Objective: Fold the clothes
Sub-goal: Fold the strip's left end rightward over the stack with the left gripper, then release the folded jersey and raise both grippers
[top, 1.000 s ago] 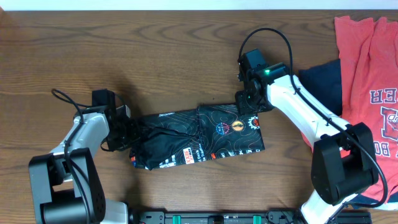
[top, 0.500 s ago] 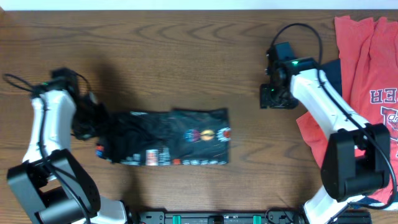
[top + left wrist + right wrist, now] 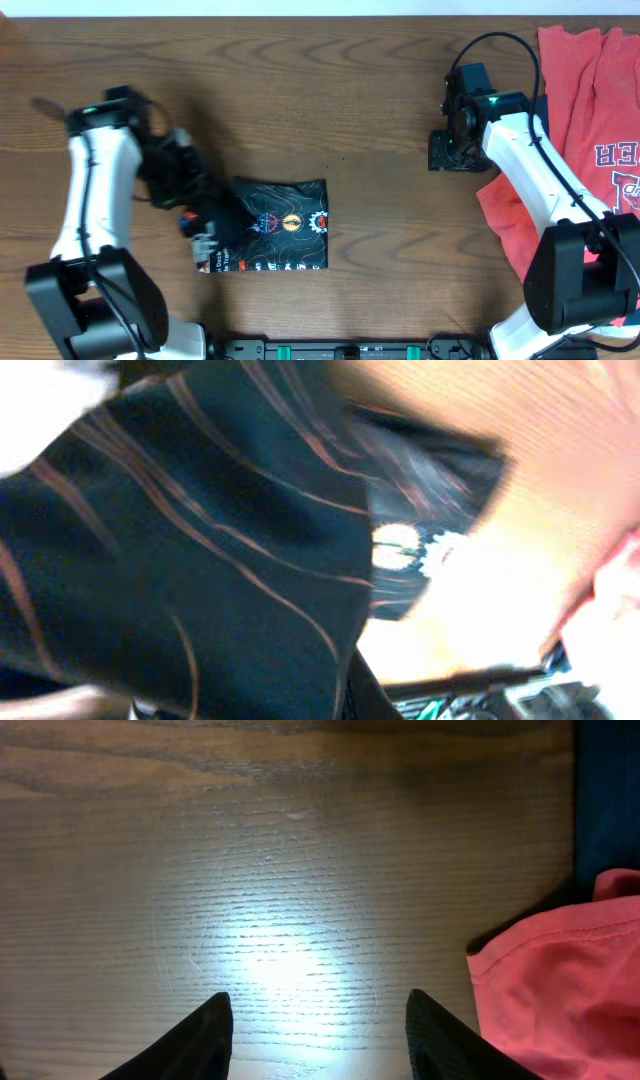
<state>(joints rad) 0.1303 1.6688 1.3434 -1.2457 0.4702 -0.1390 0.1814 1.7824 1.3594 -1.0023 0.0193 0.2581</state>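
Note:
The black jersey [image 3: 275, 225] with orange-red contour lines and logos lies partly folded on the table, left of centre, its left end held up. My left gripper [image 3: 190, 205] is at its left edge, shut on bunched cloth. In the left wrist view the jersey [image 3: 200, 540] fills most of the blurred frame and hides the fingers. My right gripper [image 3: 447, 152] is far to the right of the jersey, open and empty over bare wood; in the right wrist view its fingertips [image 3: 320, 1030] stand wide apart.
The red T-shirt [image 3: 590, 120] with white lettering lies at the right edge, and its hem shows in the right wrist view [image 3: 560, 980]. The navy garment [image 3: 605, 790] lies beside it. A black rail [image 3: 340, 350] runs along the table's front edge.
The jersey went from a long strip to a shorter, partly folded shape further left. My left gripper swung out left, then back right with the cloth. My right gripper drew away to the upper right.

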